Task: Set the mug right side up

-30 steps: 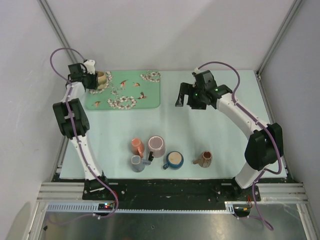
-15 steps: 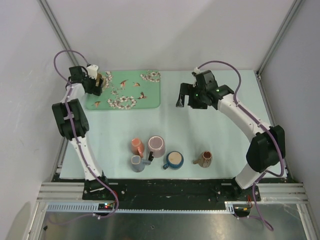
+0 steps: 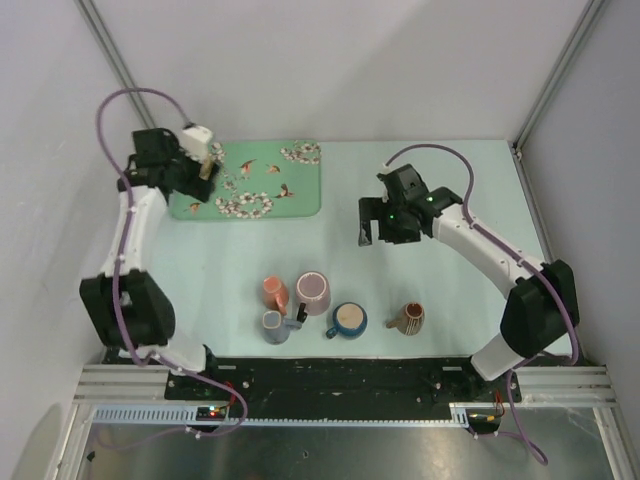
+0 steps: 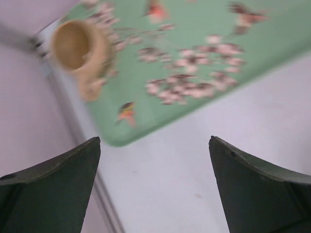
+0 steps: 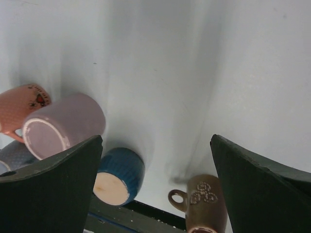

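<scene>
A tan mug (image 4: 77,44) stands upright, mouth up, in the corner of the green flowered tray (image 4: 194,19). My left gripper (image 4: 153,141) is open and empty, raised above the tray's edge (image 3: 203,170); the mug is apart from it. My right gripper (image 3: 368,228) is open and empty above the table's middle. Below it in the right wrist view are a mauve mug (image 5: 60,127) and a blue mug (image 5: 119,175), both with their bases showing, and a brown mug (image 5: 205,201).
Several mugs stand in a row near the front edge: salmon (image 3: 275,291), mauve (image 3: 312,292), grey-blue (image 3: 272,326), blue (image 3: 346,320), brown (image 3: 407,318). The tray (image 3: 290,195) lies at the back left, by the left wall.
My left gripper has let go of the tan mug, opened and lifted away from it. My right gripper has moved toward the front row of mugs.
</scene>
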